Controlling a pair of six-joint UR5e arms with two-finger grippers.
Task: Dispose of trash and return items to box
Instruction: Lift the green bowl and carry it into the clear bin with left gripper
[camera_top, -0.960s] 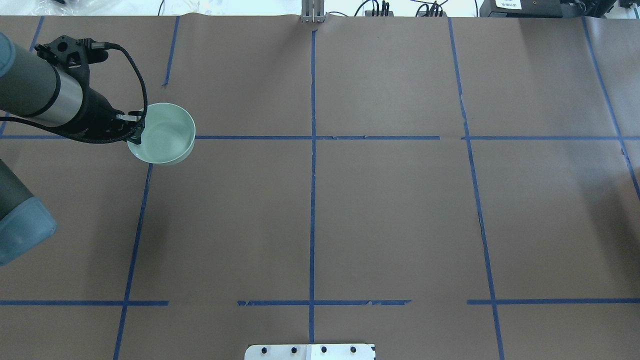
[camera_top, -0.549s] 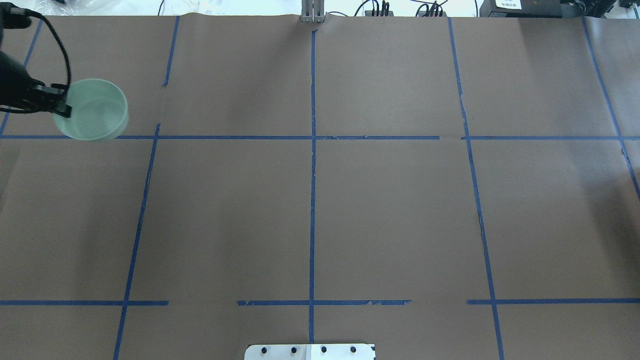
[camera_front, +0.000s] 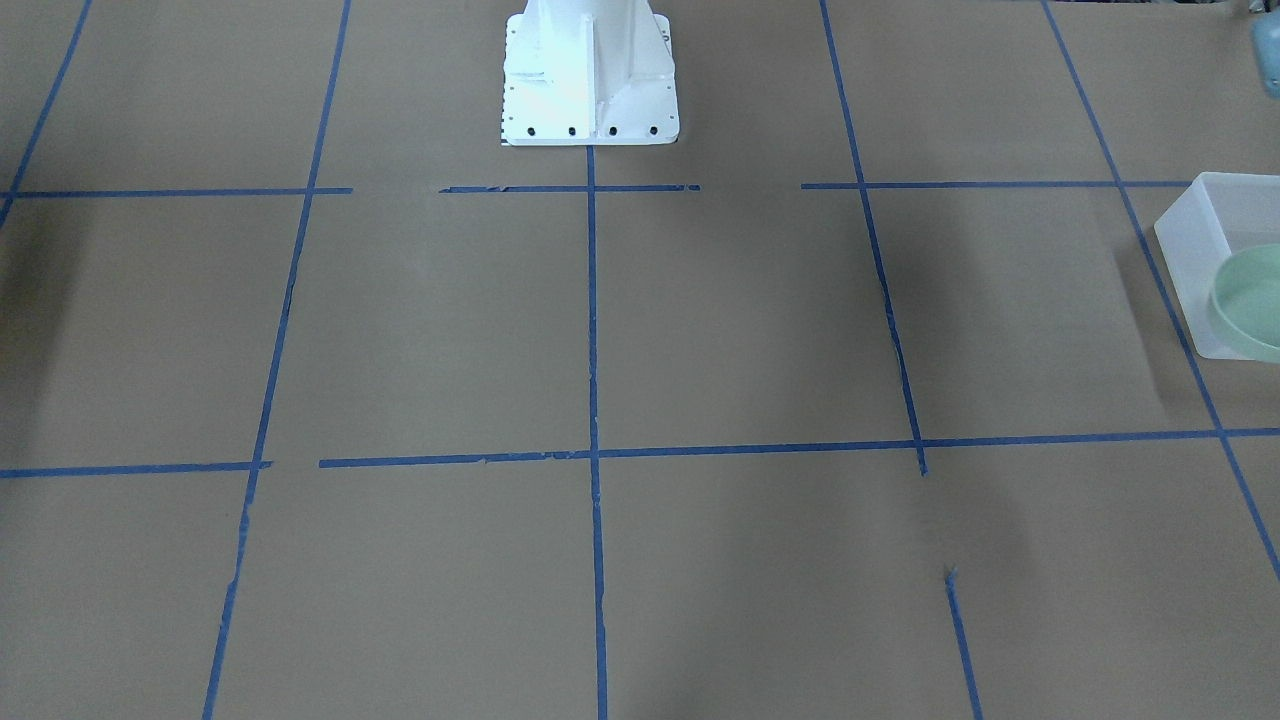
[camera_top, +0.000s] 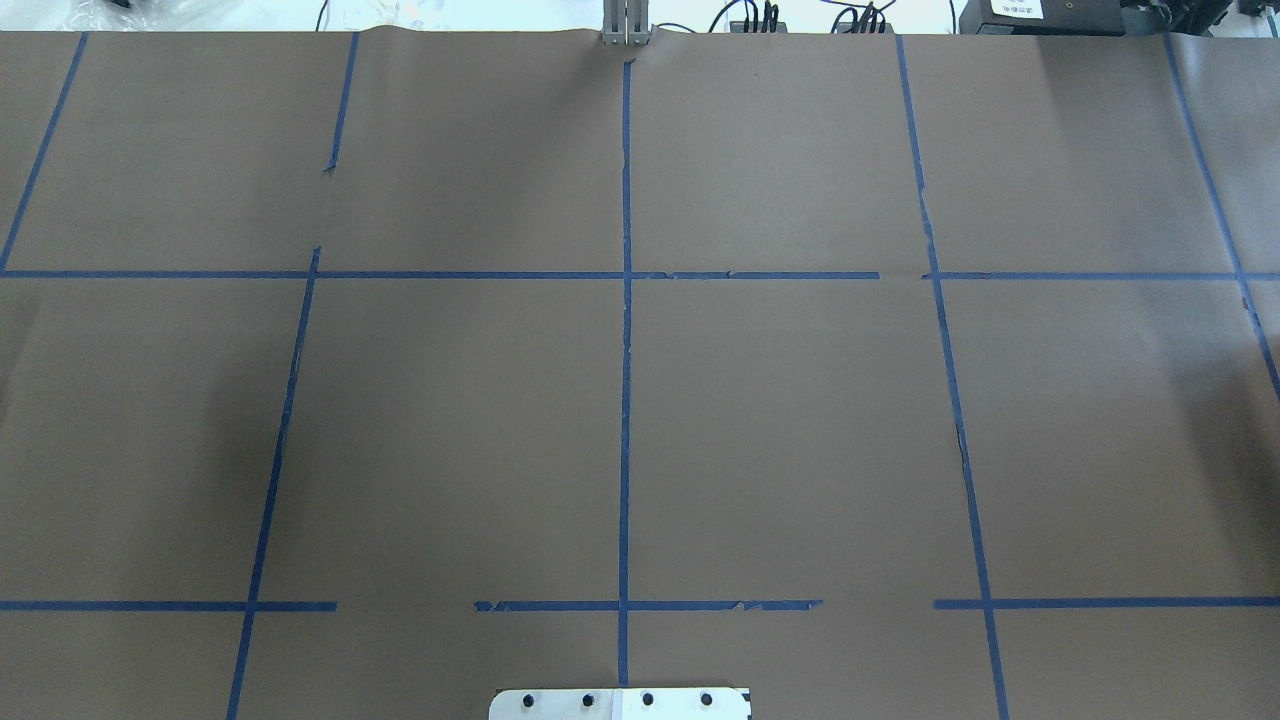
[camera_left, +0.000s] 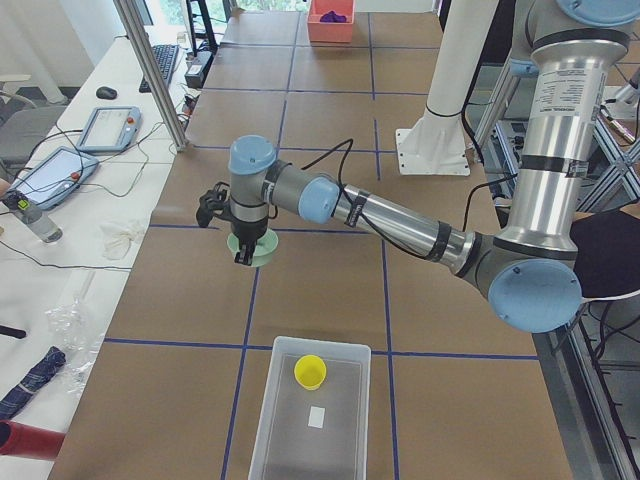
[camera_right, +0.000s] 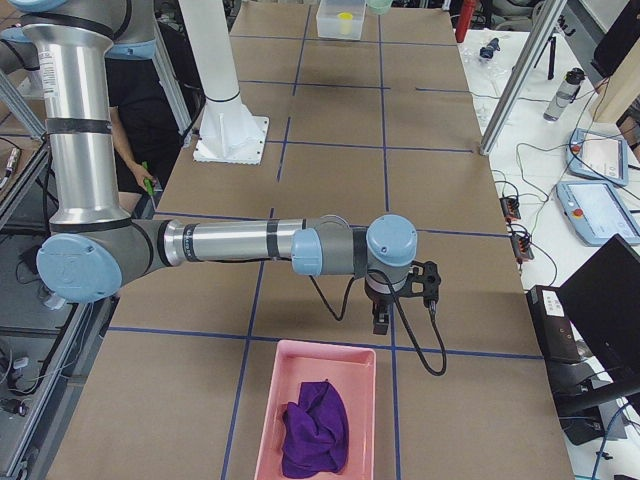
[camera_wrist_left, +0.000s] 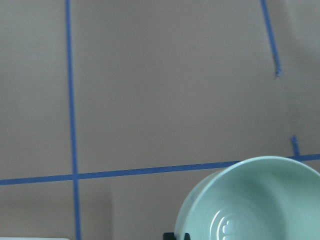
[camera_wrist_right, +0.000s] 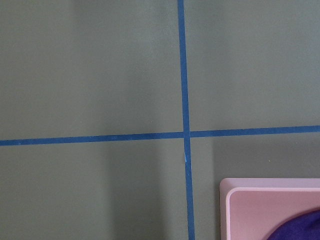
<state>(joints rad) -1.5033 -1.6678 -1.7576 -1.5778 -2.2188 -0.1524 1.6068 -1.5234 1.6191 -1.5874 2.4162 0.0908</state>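
Note:
My left gripper (camera_left: 243, 250) is shut on the rim of the pale mint-green bowl (camera_left: 256, 247) and holds it in the air near the box. The bowl also shows in the left wrist view (camera_wrist_left: 255, 200), with a black fingertip (camera_wrist_left: 176, 236) at its rim, and at the right edge of the front view (camera_front: 1250, 305). The frosted-white box (camera_left: 310, 410) stands at the table's left end and also shows in the front view (camera_front: 1200, 230). The yellow cup (camera_left: 309, 371) stands inside it. My right gripper (camera_right: 383, 318) hangs by the pink tray; I cannot tell whether it is open.
A pink tray (camera_right: 310, 400) with a purple cloth (camera_right: 315, 425) lies at the table's right end; its corner shows in the right wrist view (camera_wrist_right: 270, 200). The white robot base (camera_front: 590, 80) stands at the table's near edge. Blue tape lines cross the brown paper.
My left arm has carried the bowl leftward, out of the overhead view, which now shows neither arm nor bowl.

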